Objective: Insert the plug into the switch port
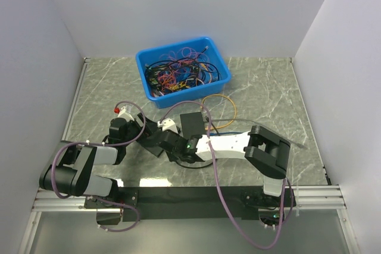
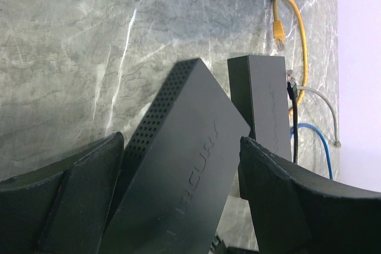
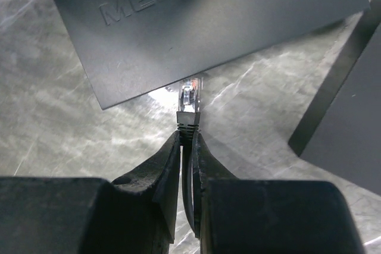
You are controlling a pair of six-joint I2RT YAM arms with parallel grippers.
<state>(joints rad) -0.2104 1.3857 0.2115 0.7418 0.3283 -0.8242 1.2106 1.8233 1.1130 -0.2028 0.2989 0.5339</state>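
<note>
Plug [image 3: 189, 94], clamped in my right end effector [image 3: 187, 138], points its long axis at the switch [image 3: 226, 22] edge just ahead; port unseen. My left end effector [image 2: 181, 144] grips that switch, tilted off the surface [image 3: 59, 117].

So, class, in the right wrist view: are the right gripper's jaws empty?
No, the right gripper pinches the black cable just behind its clear plug.

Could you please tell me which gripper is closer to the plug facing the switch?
Right. The right gripper holds the plug by its rear end. The left gripper holds the switch, whose edge sits just ahead of the plug.
</note>
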